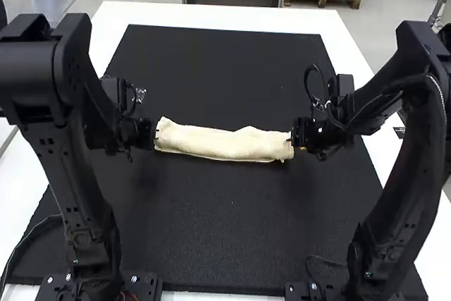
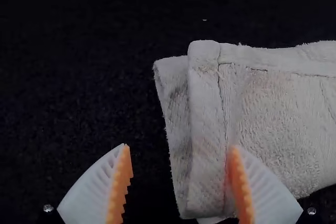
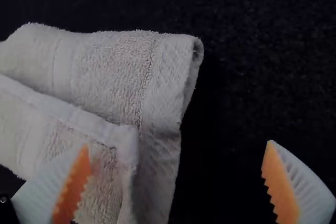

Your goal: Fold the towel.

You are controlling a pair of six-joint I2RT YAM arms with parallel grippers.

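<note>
Since the towel point(image 1: 222, 144) looks folded into a strip, one end should go over next. The left gripper point(image 2: 179, 148) and right gripper point(image 3: 177, 145) are spread; one must pinch.

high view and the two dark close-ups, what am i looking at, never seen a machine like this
The machine is a pair of black jointed robot arms, left and right, at a white table. The high view looks down from behind them; each close-up comes from a camera on one arm's wrist. On a flat black mat lies a cream cloth towel, folded into a long, narrow strip. The left pincer and right pincer, white-fingered with orange pads, are open at its ends, holding nothing.
</note>
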